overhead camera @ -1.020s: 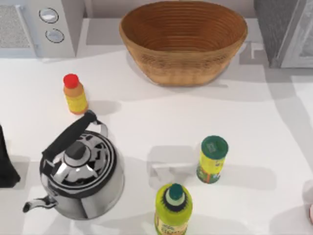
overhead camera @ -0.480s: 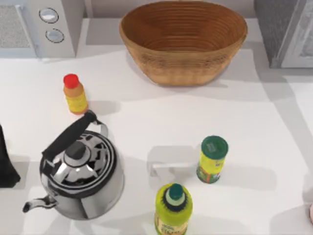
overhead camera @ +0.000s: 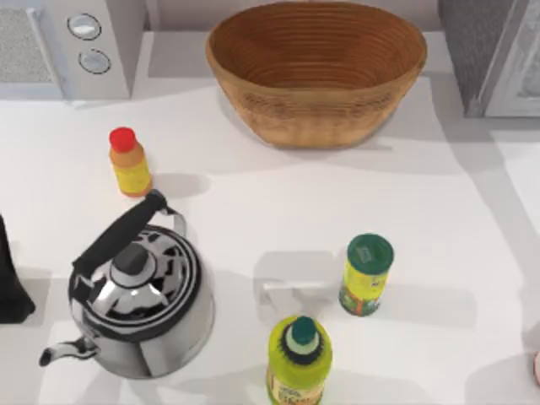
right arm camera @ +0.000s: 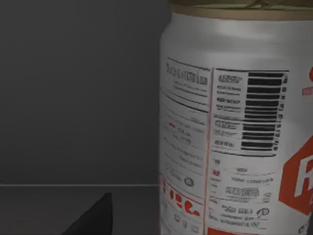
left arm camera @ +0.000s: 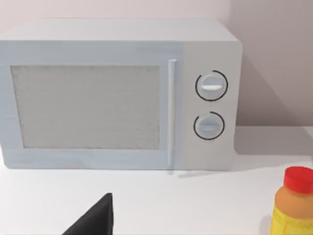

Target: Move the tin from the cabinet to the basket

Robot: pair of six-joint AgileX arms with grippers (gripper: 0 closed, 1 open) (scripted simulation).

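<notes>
Right wrist view: tin (right arm camera: 234, 127) standing upright inside dark cabinet interior (right arm camera: 78, 93), very close in front of right hand; one dark finger (right arm camera: 95, 218) showing beside tin, not touching. Can't tell if right hand is spread or pinching. Basket (overhead camera: 316, 72) sitting at desk (overhead camera: 278, 202) back centre, cabinet (overhead camera: 489, 51) top right. Left arm (overhead camera: 13, 278) parked at left edge, facing microwave (left arm camera: 117, 93).

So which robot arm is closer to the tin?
The right. Its wrist camera sits right up against the tin, which stands upright against a dark grey wall. The left arm is parked at the table's left edge beside the kettle, facing the microwave.
</notes>
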